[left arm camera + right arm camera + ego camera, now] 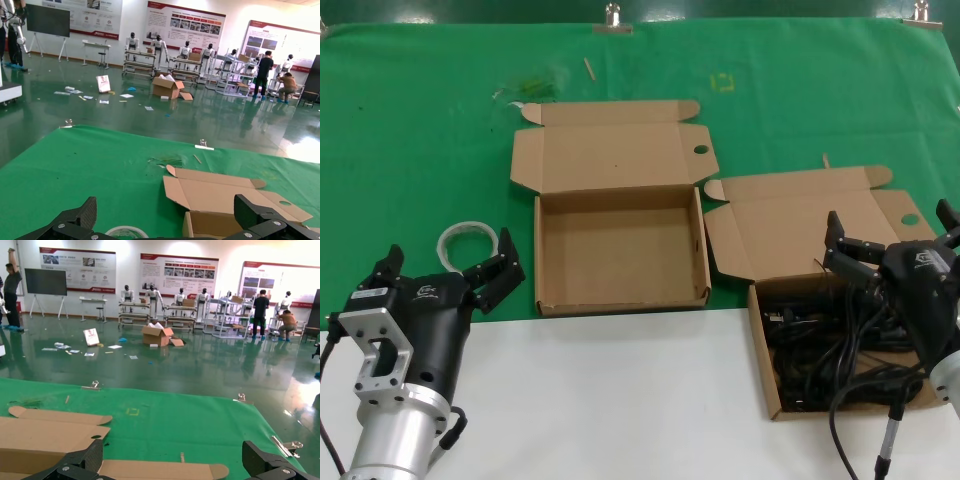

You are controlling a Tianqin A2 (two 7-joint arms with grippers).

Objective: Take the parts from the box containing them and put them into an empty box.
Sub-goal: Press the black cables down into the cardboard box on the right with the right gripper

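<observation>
Cables (840, 350) lie tangled in the box (767, 370) at four o'clock. Its twin box (620, 250) sits empty, middle. Right gripper (892, 236) hangs open above them; left gripper (448, 268) open at eight o'clock.

Green cloth (420, 150), white tape ring (466, 243), several metal clips (612, 18)
</observation>
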